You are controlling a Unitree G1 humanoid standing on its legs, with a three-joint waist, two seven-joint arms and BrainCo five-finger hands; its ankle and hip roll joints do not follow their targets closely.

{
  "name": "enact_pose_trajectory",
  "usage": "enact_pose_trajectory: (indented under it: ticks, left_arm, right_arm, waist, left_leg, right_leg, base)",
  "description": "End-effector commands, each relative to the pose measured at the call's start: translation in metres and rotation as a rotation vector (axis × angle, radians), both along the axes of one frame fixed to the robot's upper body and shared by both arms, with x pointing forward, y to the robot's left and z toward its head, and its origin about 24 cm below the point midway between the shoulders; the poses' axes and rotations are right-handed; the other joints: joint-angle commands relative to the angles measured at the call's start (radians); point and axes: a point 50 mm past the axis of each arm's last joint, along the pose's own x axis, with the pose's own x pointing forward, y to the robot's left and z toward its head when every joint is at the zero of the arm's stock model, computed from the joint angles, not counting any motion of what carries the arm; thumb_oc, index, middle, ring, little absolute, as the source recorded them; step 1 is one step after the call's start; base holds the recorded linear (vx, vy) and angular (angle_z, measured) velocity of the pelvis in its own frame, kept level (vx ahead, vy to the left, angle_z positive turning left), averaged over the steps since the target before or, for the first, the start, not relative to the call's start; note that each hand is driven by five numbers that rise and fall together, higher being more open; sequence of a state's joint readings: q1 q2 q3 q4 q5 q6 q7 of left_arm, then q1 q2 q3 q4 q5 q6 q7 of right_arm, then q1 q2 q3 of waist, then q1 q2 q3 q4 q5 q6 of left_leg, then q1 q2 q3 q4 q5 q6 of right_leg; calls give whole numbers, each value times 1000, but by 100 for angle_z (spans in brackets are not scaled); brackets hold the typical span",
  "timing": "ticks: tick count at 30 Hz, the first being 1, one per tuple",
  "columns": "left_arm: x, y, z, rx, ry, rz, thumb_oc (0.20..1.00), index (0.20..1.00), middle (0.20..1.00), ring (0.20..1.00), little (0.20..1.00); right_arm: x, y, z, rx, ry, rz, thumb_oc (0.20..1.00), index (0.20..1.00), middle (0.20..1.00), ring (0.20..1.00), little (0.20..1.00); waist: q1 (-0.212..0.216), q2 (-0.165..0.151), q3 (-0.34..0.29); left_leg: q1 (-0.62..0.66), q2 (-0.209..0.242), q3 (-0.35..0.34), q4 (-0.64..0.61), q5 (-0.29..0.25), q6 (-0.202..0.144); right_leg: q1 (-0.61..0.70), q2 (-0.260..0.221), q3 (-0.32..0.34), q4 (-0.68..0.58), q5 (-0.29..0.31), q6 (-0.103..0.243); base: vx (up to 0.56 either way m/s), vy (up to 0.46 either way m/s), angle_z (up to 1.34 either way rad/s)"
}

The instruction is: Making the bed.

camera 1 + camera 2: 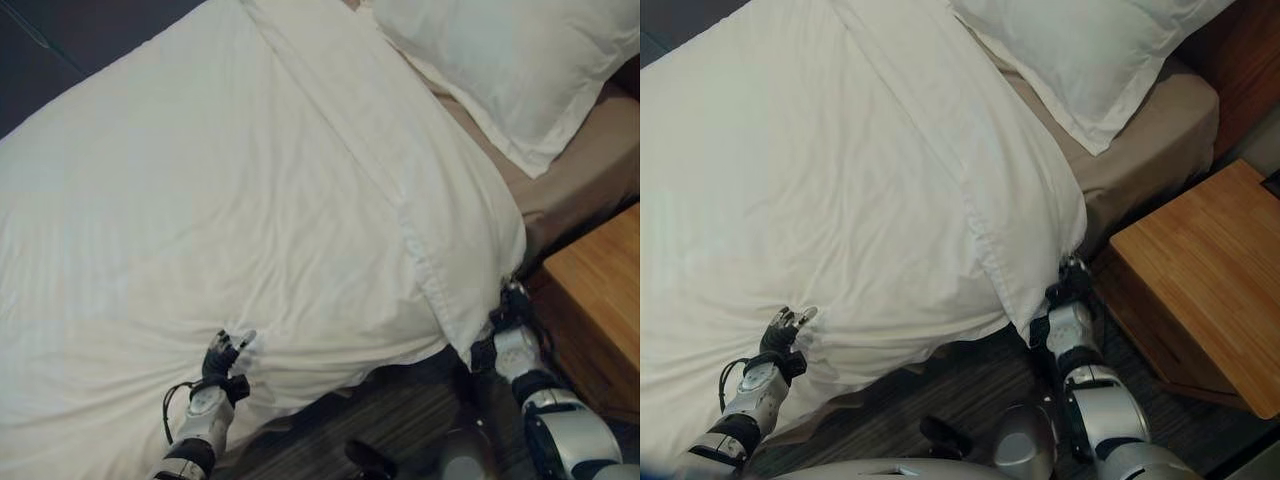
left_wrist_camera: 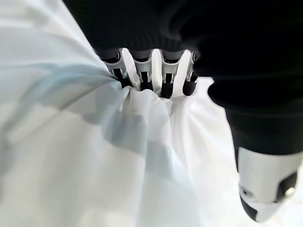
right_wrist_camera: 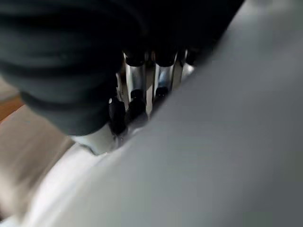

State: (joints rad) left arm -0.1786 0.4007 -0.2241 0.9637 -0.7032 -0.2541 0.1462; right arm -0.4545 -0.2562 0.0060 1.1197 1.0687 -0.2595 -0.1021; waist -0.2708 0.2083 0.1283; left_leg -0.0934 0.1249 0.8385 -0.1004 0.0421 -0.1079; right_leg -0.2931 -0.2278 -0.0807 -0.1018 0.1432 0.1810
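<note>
Both hands work the white duvet along the bed's near edge: the left hand presses on it with open fingers, seemingly to pull it smooth; the right hand is tucked under its corner, grip unclear
</note>
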Motion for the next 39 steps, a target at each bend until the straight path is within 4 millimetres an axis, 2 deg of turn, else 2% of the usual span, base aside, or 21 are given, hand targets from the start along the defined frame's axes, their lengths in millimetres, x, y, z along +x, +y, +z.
enact_pose_trajectory:
  ticks: [1, 3, 6, 7, 8, 9, 10, 11, 12, 14, 16, 17, 18, 19, 21, 25, 28, 32, 34, 35, 39]
  left_arm:
    - [65, -111, 24, -265, -169, -317, 1000, 1000, 1000, 1000, 1000]
    - [61, -103, 23, -266, -169, -291, 1000, 1000, 1000, 1000, 1000]
    - [58, -93, 26, -257, -187, -267, 1000, 1000, 1000, 1000, 1000]
    - [57, -93, 25, -258, -184, -267, 1000, 1000, 1000, 1000, 1000]
    - [54, -93, 23, -238, -169, -276, 1000, 1000, 1000, 1000, 1000]
    - [52, -94, 22, -226, -165, -282, 1000, 1000, 1000, 1000, 1000]
    - [51, -94, 22, -215, -161, -288, 1000, 1000, 1000, 1000, 1000]
    - [51, -94, 21, -214, -160, -288, 1000, 1000, 1000, 1000, 1000]
    - [50, -94, 22, -194, -161, -297, 1000, 1000, 1000, 1000, 1000]
    - [49, -93, 23, -185, -163, -306, 1000, 1000, 1000, 1000, 1000]
    - [49, -94, 23, -173, -163, -314, 1000, 1000, 1000, 1000, 1000]
    - [49, -94, 23, -173, -163, -314, 1000, 1000, 1000, 1000, 1000]
    - [50, -92, 25, -172, -171, -318, 1000, 1000, 1000, 1000, 1000]
    - [51, -91, 26, -168, -178, -325, 1000, 1000, 1000, 1000, 1000]
    - [55, -90, 30, -173, -190, -337, 1000, 1000, 1000, 1000, 1000]
    - [52, -93, 28, -213, -199, -349, 1000, 1000, 1000, 1000, 1000]
    - [50, -94, 27, -220, -204, -366, 1000, 1000, 1000, 1000, 1000]
    - [58, -95, 37, -211, -243, -401, 1000, 1000, 1000, 1000, 1000]
    - [61, -96, 40, -207, -255, -409, 1000, 1000, 1000, 1000, 1000]
    - [66, -96, 44, -192, -263, -419, 1000, 1000, 1000, 1000, 1000]
    - [71, -99, 41, -190, -239, -428, 1000, 1000, 1000, 1000, 1000]
  right_arm:
    - [-4, 5, -8, -191, 146, 133, 200, 200, 200, 200, 200]
    - [-9, -18, -3, -351, 193, 174, 200, 200, 200, 200, 200]
    - [-9, -44, 19, -544, 162, 203, 200, 200, 200, 200, 200]
    - [-10, -44, 19, -546, 166, 204, 200, 200, 200, 200, 200]
    - [5, -39, 45, -656, 53, 262, 200, 200, 200, 200, 200]
    - [13, -32, 60, -709, -19, 290, 200, 200, 200, 200, 200]
    - [18, -28, 71, -720, -78, 298, 200, 200, 200, 200, 200]
    - [17, -27, 70, -720, -77, 298, 200, 200, 200, 200, 200]
    - [30, -16, 103, -752, -239, 302, 200, 200, 200, 200, 200]
    - [39, -4, 135, -758, -393, 289, 200, 200, 200, 200, 200]
    - [46, 14, 150, -596, -536, 247, 200, 200, 200, 200, 200]
    - [46, 14, 150, -595, -536, 247, 200, 200, 200, 200, 200]
    - [50, 38, 165, -284, -739, 217, 200, 200, 200, 200, 200]
    - [52, 50, 166, -101, -811, 200, 200, 200, 200, 200, 200]
    - [57, 64, 172, 85, -911, 195, 200, 200, 200, 200, 200]
    - [58, 70, 197, 153, -1065, 162, 200, 200, 200, 200, 200]
    - [63, 71, 210, 126, -1087, 145, 200, 200, 200, 200, 200]
    - [78, 66, 226, 67, -1063, 134, 200, 200, 200, 200, 200]
    - [83, 62, 225, 43, -1028, 126, 200, 200, 200, 200, 200]
    - [92, 59, 215, 23, -929, 128, 200, 200, 200, 200, 200]
    - [101, 51, 178, 10, -714, 138, 200, 200, 200, 200, 200]
  waist:
    - [-95, 17, 32]
    - [-95, -10, 33]
    - [-99, -57, 34]
    - [-99, -58, 34]
    - [-97, -83, 30]
    - [-93, -95, 30]
    - [-88, -103, 25]
    - [-89, -104, 26]
    - [-79, -122, 16]
    - [-70, -135, 10]
    - [-58, -145, 4]
    - [-58, -146, 4]
    - [-45, -146, -3]
    - [-36, -146, -5]
    - [-24, -151, -11]
    - [-4, -143, -11]
    - [12, -130, -3]
    - [19, -94, 36]
    - [19, -77, 50]
    - [14, -45, 74]
    - [-7, 37, 107]
  left_leg:
    - [181, 100, -24, 16, 63, -118]
    - [189, 96, -24, 16, 58, -114]
    - [210, 92, -19, 17, 49, -107]
    - [214, 91, -18, 16, 49, -107]
    - [229, 92, -19, 16, 47, -103]
    - [240, 91, -22, 16, 45, -102]
    - [248, 92, -24, 16, 45, -100]
    - [250, 92, -25, 16, 45, -100]
    - [263, 91, -32, 16, 44, -98]
    - [274, 89, -39, 15, 43, -96]
    - [282, 84, -53, 13, 40, -92]
    - [282, 84, -53, 13, 40, -92]
    - [283, 83, -63, 13, 40, -90]
    - [281, 82, -72, 13, 40, -90]
    - [277, 83, -87, 13, 44, -92]
    - [270, 88, -105, 13, 51, -95]
    - [252, 92, -117, 13, 57, -98]
    - [206, 95, -122, 13, 67, -103]
    - [197, 91, -119, 13, 68, -102]
    - [181, 82, -114, 13, 69, -103]
    - [135, 50, -102, 16, 66, -98]
  right_leg:
    - [3, 68, -12, 15, 34, -15]
    - [7, 73, -6, 15, 40, -15]
    - [19, 77, -4, 15, 51, -13]
    - [22, 76, -4, 15, 51, -13]
    - [38, 75, -10, 15, 55, -11]
    - [50, 72, -14, 15, 55, -10]
    - [60, 71, -17, 15, 55, -8]
    - [62, 71, -17, 15, 55, -8]
    - [81, 70, -22, 15, 56, -6]
    - [98, 68, -30, 15, 55, -4]
    - [113, 65, -35, 15, 54, -3]
    - [114, 65, -35, 15, 54, -3]
    - [119, 64, -41, 15, 52, -2]
    - [122, 62, -46, 15, 51, -1]
    - [129, 57, -60, 15, 48, -1]
    - [138, 50, -89, 15, 39, -3]
    - [131, 44, -106, 15, 39, -5]
    - [93, 34, -107, 15, 42, -10]
    - [82, 29, -103, 15, 42, -10]
    - [61, 16, -92, 15, 47, -6]
    - [-3, -11, -54, 15, 56, 4]
  base:
    - [-24, -33, -25]
    - [-40, -42, -31]
    - [-47, -40, -6]
    - [-28, -18, 3]
    - [0, 0, 0]
    - [0, 0, 0]
    - [-3, 14, -3]
    - [0, 0, 0]
    - [12, 36, 2]
    - [12, 52, 8]
    - [17, 37, 10]
    - [15, 44, 7]
    - [15, 53, 11]
    - [23, 53, 14]
    - [35, 18, 11]
    - [42, 4, 23]
    - [-2, -21, 24]
    - [-75, -11, 25]
    - [-62, 11, 18]
    - [-70, 18, 17]
    - [-53, 50, 2]
